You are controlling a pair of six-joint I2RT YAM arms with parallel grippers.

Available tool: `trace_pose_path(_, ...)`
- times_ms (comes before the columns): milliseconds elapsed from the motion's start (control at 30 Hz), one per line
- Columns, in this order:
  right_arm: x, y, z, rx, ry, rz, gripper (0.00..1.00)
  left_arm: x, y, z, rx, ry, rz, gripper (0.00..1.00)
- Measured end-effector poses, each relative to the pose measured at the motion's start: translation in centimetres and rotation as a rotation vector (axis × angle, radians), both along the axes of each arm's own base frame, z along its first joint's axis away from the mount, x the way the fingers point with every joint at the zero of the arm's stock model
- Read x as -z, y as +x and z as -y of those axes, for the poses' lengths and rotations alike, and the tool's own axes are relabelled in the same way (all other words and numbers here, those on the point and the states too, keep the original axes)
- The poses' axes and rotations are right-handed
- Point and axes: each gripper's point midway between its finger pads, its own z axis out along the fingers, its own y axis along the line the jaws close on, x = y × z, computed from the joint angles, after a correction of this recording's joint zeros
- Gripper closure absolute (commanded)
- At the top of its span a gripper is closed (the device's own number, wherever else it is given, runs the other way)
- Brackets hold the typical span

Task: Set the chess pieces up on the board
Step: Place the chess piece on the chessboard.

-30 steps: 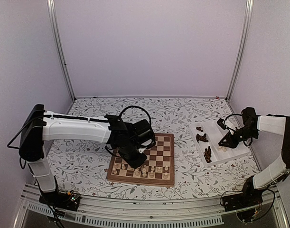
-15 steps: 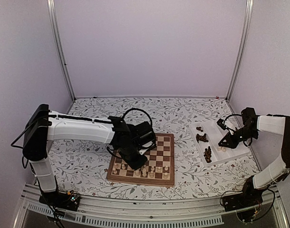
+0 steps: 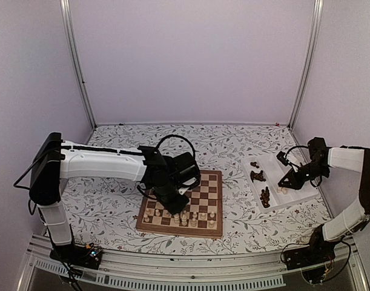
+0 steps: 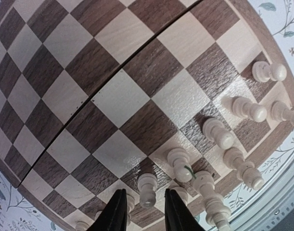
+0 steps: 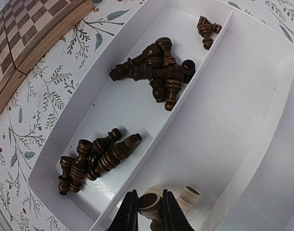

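The board point(image 3: 207, 187) lies in front of the left arm, with cream chess pieces point(image 3: 194, 216) standing in its two near rows. In the left wrist view my left gripper point(image 4: 145, 192) is open, its fingers either side of an upright cream pawn point(image 4: 147, 186) with a gap on both sides. The pawn stands on a dark square of the board point(image 4: 113, 96), and more cream pieces point(image 4: 218, 134) stand to its right. My right gripper point(image 5: 149, 193) is down in the white tray point(image 5: 243, 96), shut on a cream piece point(image 5: 149, 203). A second cream piece point(image 5: 189, 194) lies beside it.
The tray point(image 3: 273, 166) sits right of the board. Its long compartment holds several dark brown pieces lying in heaps point(image 5: 156, 67) point(image 5: 96, 159), with a couple more in the far end point(image 5: 207, 26). The floral tablecloth point(image 3: 112, 200) surrounds everything, and the enclosure's walls stand close.
The left jaws have opened off the cream pawn, leaving it standing on the board. The left arm shifted slightly. The right gripper has stayed in the tray, shut on its piece.
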Motion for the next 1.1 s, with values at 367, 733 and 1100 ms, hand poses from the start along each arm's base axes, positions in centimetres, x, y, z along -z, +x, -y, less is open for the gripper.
trace_pose_path(367, -3.8, 1.0, -0.3, 0.007, 0.029, 0.043, 0.86, -2.4, 1.6, -0.8, -0.03, -0.008, 0.065, 0.71)
trace_pose_path(733, -11.4, 0.8, -2.6, 0.022, 0.207, 0.112, 0.87, -10.9, 3.2, 9.4, -0.024, -0.413, 0.334, 0.66)
trace_pose_path(1100, -16.8, -2.5, -6.3, -0.106, 0.51, 0.031, 0.87, -16.2, 4.4, 23.7, 0.107, -1.01, 0.466, 0.5)
